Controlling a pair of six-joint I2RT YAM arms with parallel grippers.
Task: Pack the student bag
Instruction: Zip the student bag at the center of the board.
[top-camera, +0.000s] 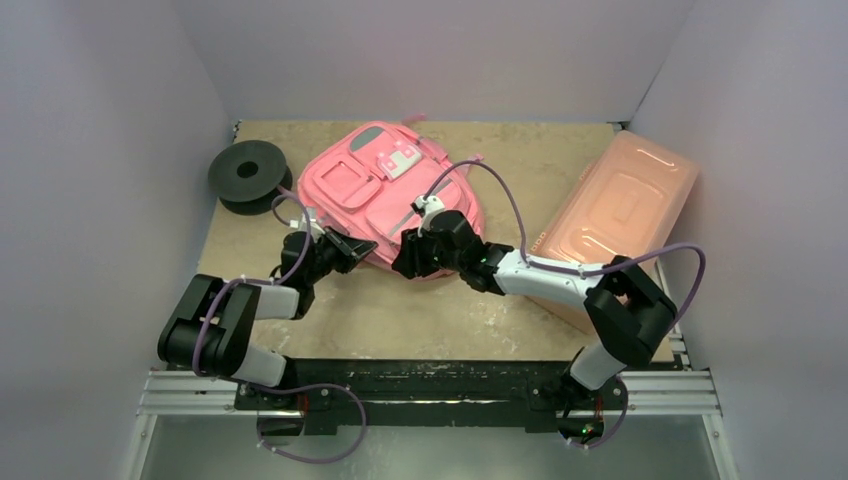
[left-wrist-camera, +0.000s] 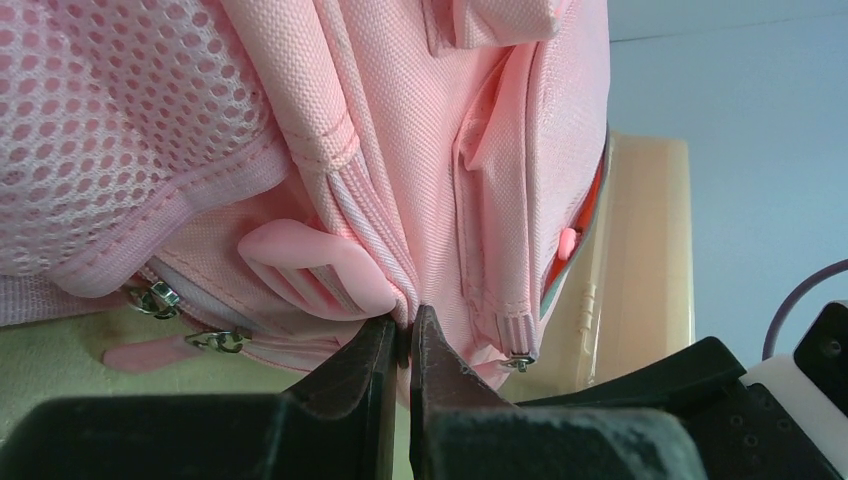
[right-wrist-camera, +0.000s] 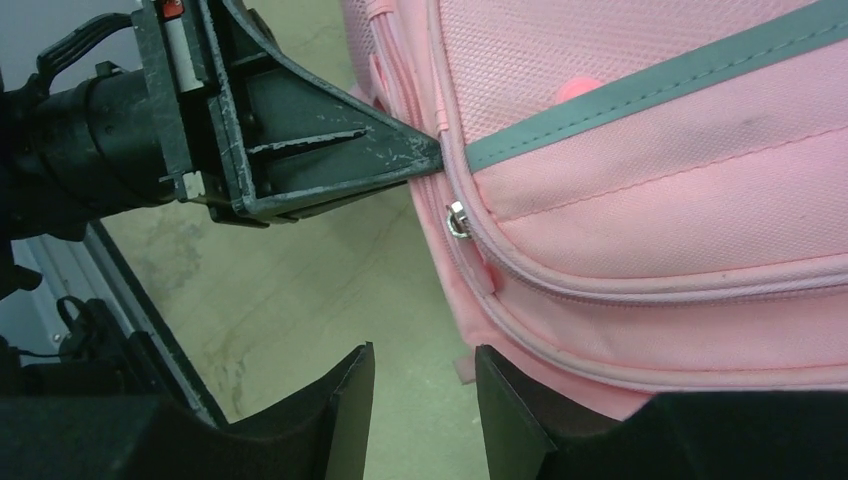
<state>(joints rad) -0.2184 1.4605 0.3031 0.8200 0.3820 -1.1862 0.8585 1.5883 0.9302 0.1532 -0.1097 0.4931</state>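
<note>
The student bag (top-camera: 385, 185), a pink fabric backpack with a grey stripe and a white clasp patch, lies front-up at the middle back of the table. My left gripper (top-camera: 366, 248) is at its near left edge. In the left wrist view the left gripper (left-wrist-camera: 405, 325) is shut on a fold of the bag's (left-wrist-camera: 420, 150) fabric, just below a pink buckle (left-wrist-camera: 320, 265). My right gripper (top-camera: 404, 265) is open at the bag's near edge. In the right wrist view the right gripper (right-wrist-camera: 425, 360) is empty over bare table, with the bag (right-wrist-camera: 650, 200) beside its right finger. A zipper slider (right-wrist-camera: 457, 218) shows beside the left gripper (right-wrist-camera: 428, 157).
A rigid salmon-pink plastic box (top-camera: 620, 210) with a lid lies at the right, close to my right arm; it also shows in the left wrist view (left-wrist-camera: 645, 250). A black spool (top-camera: 248, 175) sits at the back left. Grey walls enclose the table on three sides.
</note>
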